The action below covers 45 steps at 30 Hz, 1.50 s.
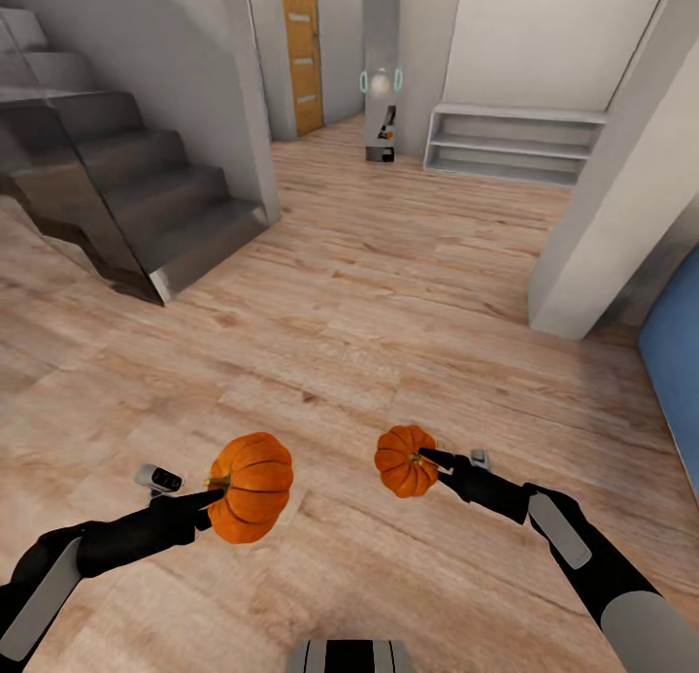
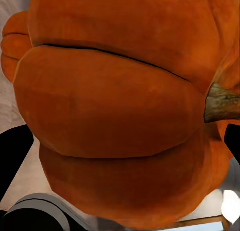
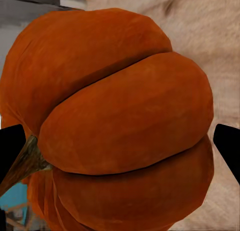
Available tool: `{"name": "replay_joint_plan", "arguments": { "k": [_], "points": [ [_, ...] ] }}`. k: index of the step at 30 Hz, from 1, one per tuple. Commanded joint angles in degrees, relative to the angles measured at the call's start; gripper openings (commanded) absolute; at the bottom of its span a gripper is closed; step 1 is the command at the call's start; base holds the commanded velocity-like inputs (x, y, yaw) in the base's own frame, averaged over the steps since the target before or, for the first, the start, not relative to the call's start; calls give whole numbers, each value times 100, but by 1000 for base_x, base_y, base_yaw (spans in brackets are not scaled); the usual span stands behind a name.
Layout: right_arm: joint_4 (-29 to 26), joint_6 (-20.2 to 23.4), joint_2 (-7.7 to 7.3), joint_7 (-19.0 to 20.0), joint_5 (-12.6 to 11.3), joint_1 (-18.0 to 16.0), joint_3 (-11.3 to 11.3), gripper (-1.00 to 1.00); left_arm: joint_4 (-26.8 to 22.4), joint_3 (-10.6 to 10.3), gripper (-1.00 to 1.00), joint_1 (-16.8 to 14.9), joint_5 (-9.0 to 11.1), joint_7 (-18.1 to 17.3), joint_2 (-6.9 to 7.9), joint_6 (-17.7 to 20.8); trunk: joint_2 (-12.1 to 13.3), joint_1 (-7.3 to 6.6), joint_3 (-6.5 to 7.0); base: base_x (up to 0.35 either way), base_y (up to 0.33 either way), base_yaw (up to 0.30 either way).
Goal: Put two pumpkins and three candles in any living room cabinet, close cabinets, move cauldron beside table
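Note:
Two orange pumpkins hang above the wood floor in front of me. The larger pumpkin (image 1: pixel 252 486) is held by its stem end in my left gripper (image 1: pixel 214 498), which is shut on it; up close the pumpkin (image 2: pixel 120 111) shows a brown stem. A smaller pumpkin (image 1: pixel 406 460) is held in my right gripper (image 1: pixel 437 462), also shut on it, and the pumpkin (image 3: pixel 120 126) sits between the dark fingertips (image 3: pixel 227 146). The cabinet, candles, cauldron and table are out of view.
A grey staircase (image 1: pixel 126 197) with a glass panel rises at the left. White open shelving (image 1: pixel 515 141) stands at the back right, beside a white pillar (image 1: pixel 621 187). An orange door (image 1: pixel 303 51) lies down the hallway. A blue object (image 1: pixel 680 353) edges in at the right.

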Motion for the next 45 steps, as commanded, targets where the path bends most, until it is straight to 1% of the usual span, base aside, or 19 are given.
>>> {"name": "replay_joint_plan", "arguments": {
  "k": [1, 20, 33, 42, 45],
  "points": [
    [-5, 33, -6, -2, -68, -2, 11, -100, 2, -9, -100, -6, 41, -8, 3, 52, 0, -7, 23, -301, 81, 249],
    [-5, 33, -2, -14, -66, -2, 14, -100, 11, -9, -100, -3, 40, -1, -3, 52, 25, -56, 500, -312, 84, 250],
    [-5, 33, -2, -6, -66, -2, 17, -100, 11, -9, -100, -2, 33, -1, -3, 52, 42, -89, 824, -311, 7, 252],
    [-5, 58, -2, 15, -73, -2, 22, -100, 11, -9, -100, -1, 33, -1, -1, 52, 55, -112, 1033, -57, 0, 259],
    [-5, 79, -2, 28, -74, -2, 143, -100, 11, -9, -100, -3, 33, 0, -4, 52, 59, -120, 1085, -2, 0, 232]
  ]
}}
